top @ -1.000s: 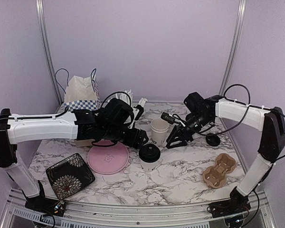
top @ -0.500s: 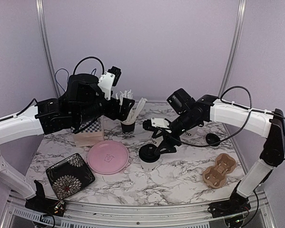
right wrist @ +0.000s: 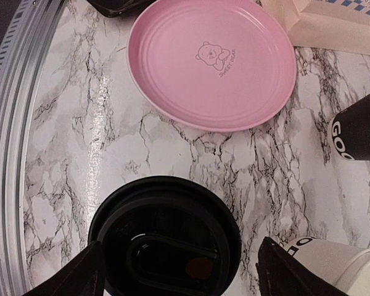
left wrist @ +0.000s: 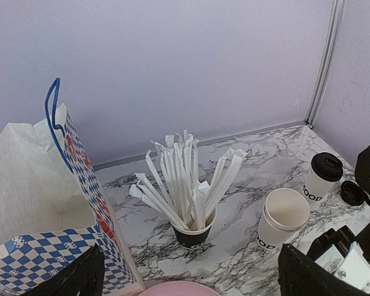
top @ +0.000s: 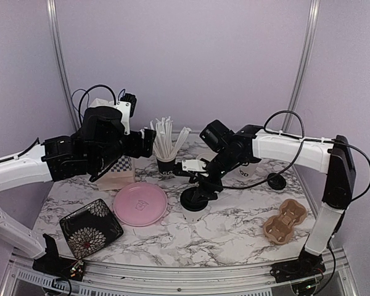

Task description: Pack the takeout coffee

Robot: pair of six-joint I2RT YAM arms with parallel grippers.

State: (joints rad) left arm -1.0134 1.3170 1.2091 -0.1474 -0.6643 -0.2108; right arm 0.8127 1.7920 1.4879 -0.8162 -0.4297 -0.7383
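A white takeout coffee cup with a black lid stands mid-table. My right gripper hovers open just over it. In the right wrist view the lid lies between the two fingertips, which do not touch it. An open white cup and a second lidded cup stand further back, with a loose black lid beside them. My left gripper is raised by the bag, open and empty; in its own view the left gripper looks nearly level across the table.
A black cup of white sticks stands behind the pink plate. The blue-checked paper bag is at the back left, a black floral dish at the front left, and a brown cup carrier at the right.
My left arm has lifted up and back from the lidded cup toward the bag and opened fully. My right gripper has swung left over that cup and opened wider.
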